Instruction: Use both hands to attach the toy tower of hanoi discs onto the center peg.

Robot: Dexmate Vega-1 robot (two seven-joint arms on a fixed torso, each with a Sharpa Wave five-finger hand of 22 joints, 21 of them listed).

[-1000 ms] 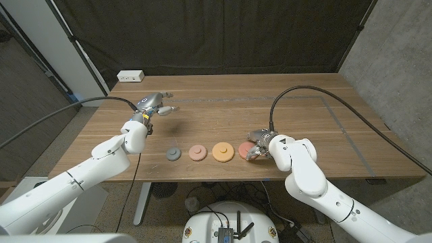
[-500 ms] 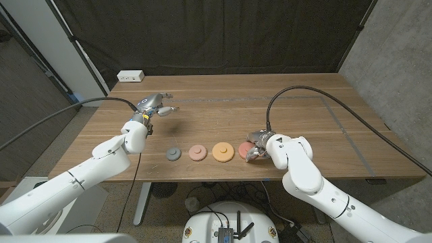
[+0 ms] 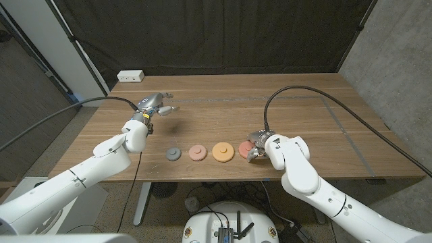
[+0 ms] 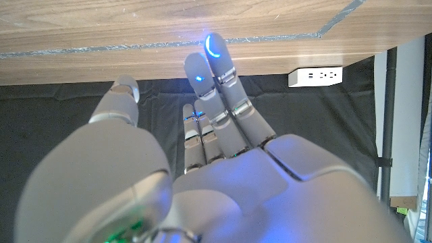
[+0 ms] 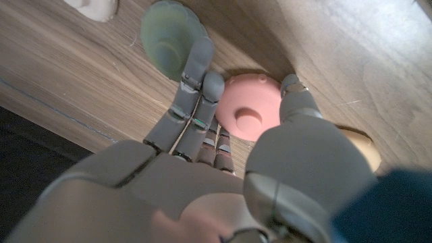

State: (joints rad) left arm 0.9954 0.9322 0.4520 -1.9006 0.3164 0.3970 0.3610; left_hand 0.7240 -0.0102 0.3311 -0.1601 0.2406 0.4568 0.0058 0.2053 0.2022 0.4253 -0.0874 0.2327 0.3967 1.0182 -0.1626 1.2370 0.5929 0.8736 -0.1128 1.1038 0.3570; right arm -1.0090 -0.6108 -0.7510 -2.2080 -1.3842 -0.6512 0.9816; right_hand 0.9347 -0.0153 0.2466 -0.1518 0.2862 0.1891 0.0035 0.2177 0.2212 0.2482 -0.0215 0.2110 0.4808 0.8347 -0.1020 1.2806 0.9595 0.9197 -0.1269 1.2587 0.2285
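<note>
Several discs lie in a row near the table's front edge: a grey disc (image 3: 173,153), a salmon disc (image 3: 197,152), an orange disc (image 3: 223,150) and a pink-red disc (image 3: 246,148). My right hand (image 3: 259,144) sits at the pink-red disc (image 5: 251,106), fingers on one side of its rim and thumb on the other, about to pinch it on the table. Beyond its fingertips lies a grey-green disc (image 5: 172,30). The tan-orange disc (image 5: 361,143) lies beside the thumb. My left hand (image 3: 156,104) hovers over the far left of the table with fingers (image 4: 219,74) stretched out, holding nothing.
A white power strip (image 3: 130,76) lies at the table's back left corner, also seen as the power strip (image 4: 317,75) past my left fingers. Black cables arc over both arms. A pale object (image 5: 94,7) lies beyond the grey-green disc. A dark curtain hangs behind the table.
My right forearm and its cable have shifted slightly to the left, while the hand stays at the pink-red disc. The left arm and the discs have not moved.
</note>
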